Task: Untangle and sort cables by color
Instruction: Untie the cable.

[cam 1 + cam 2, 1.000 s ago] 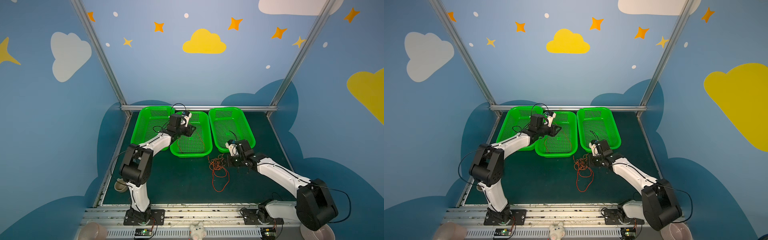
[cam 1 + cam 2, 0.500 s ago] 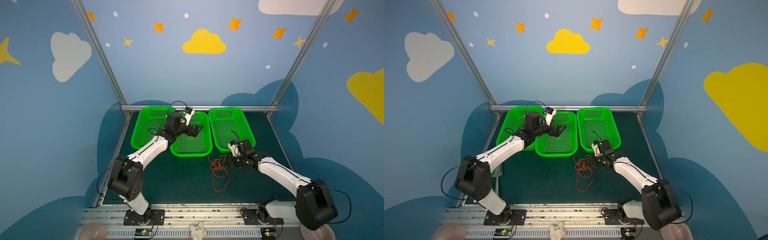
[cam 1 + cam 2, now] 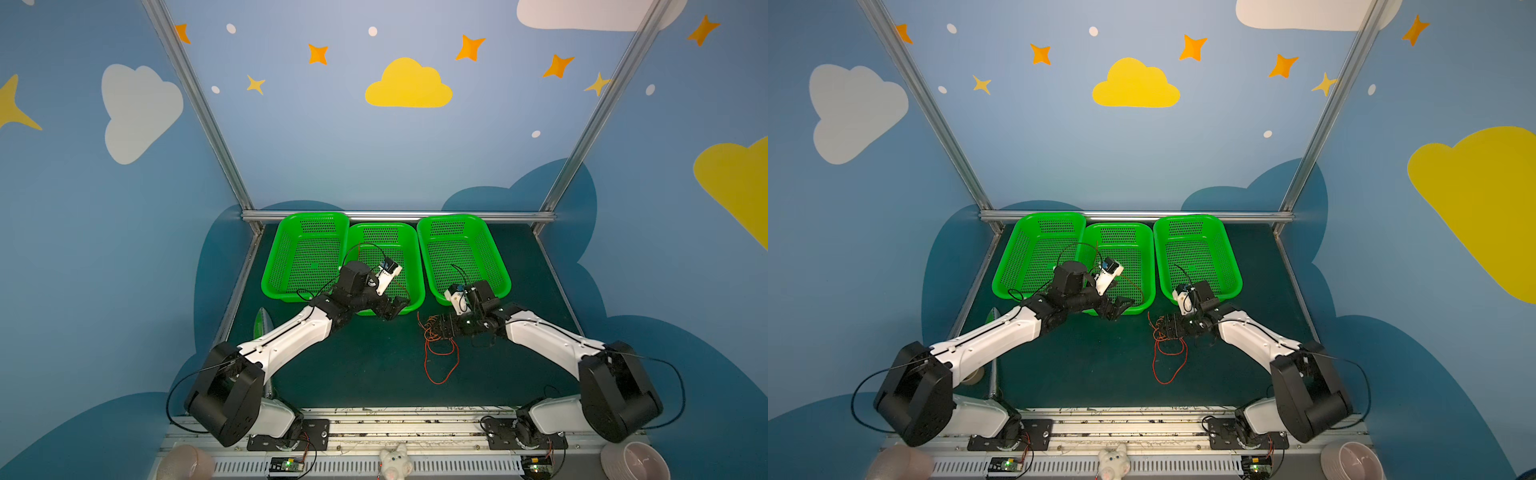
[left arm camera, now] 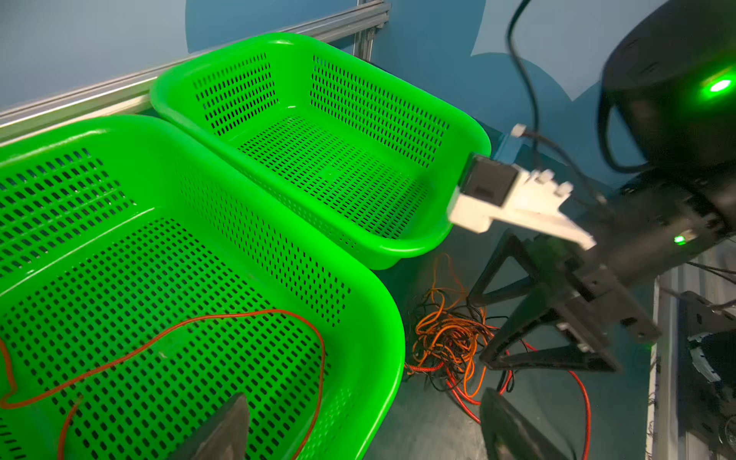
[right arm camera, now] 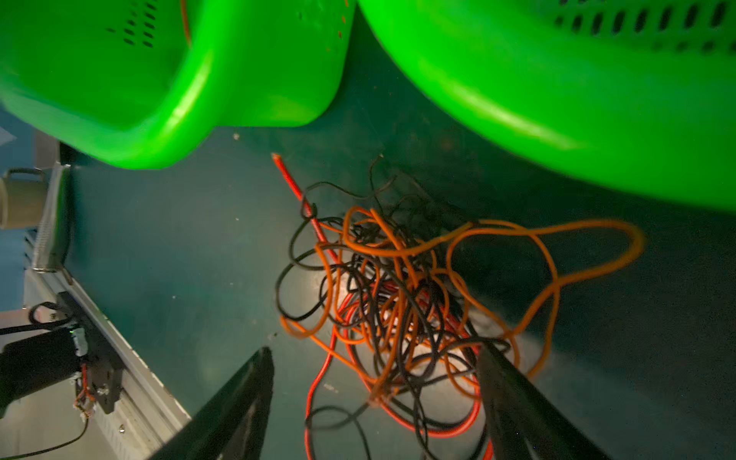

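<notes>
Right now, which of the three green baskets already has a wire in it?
The middle basket: one thin red wire lies looped on its floor. The left basket and the right basket show no wire inside.

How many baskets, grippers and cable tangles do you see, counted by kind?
Baskets: 3
Grippers: 2, left gripper and right gripper
Tangles: 1
Total: 6
</notes>
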{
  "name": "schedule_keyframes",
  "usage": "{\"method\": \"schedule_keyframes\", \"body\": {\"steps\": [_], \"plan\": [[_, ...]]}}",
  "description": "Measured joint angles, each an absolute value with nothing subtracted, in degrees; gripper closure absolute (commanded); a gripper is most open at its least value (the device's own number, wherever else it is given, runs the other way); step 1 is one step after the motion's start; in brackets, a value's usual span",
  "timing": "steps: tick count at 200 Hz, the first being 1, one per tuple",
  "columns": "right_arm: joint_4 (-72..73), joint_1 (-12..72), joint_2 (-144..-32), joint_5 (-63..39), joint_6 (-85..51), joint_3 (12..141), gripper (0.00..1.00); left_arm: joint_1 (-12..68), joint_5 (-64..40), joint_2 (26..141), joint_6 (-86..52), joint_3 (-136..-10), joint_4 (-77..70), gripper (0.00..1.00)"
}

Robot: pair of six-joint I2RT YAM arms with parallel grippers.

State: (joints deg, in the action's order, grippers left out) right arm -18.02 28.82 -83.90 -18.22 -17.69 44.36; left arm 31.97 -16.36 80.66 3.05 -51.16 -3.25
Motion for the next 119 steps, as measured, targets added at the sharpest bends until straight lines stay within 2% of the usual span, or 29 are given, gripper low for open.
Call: {"method": "schedule_keyframes", "body": {"steps": [19,36,59,74,86,106,119], "plan": [[-17.39,29.95,-88.90,-16.43,-16.71,46.70,0.24,32.12,-16.53,79.92,2.74,-50.28,-4.05,0.15],[-16.80,30.83,-91.42,-14.74,-16.47,48.90,0.37,32.27,-16.80,79.11,2.55,-49.87,-4.51,0.18],[-15.05,31.86,-93.21,-12.91,-16.58,49.78,0.60,32.32,-17.52,78.35,2.55,-49.65,-5.48,0.20],[-14.55,32.45,-93.38,-12.34,-16.75,49.93,0.79,32.40,-18.26,78.08,2.50,-49.23,-6.28,0.23],[-14.61,32.95,-93.10,-12.21,-16.69,49.95,0.90,32.51,-18.79,78.00,2.39,-48.82,-6.74,0.26],[-15.66,33.47,-90.94,-11.64,-16.78,49.58,1.00,32.86,-19.84,77.97,2.17,-47.88,-7.73,0.30],[-16.82,33.61,-87.66,-11.29,-16.86,49.19,1.00,33.15,-20.40,77.97,2.20,-47.24,-8.25,0.36]]}}
